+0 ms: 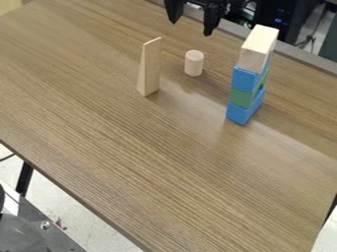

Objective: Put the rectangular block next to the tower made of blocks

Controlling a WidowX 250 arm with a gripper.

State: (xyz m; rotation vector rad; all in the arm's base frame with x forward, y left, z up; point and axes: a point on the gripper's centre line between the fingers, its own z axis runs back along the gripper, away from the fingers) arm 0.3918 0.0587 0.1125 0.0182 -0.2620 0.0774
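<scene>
"What's nearest?"

"The tabletop's front edge, then a wide run of wood grain reaching back to the tower."

"And the block?"

"Upright, farther back, well apart from the tower. The cylinder stands beyond, between them sideways."

"The hand?"

"By the far edge, fingers spread wide."

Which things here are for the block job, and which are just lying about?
For the job:
tall, thin wooden block, standing up
tower of blue, green and plain wooden blocks
black gripper, open, at the top of the view

Just there:
small round wooden block, between them
</scene>
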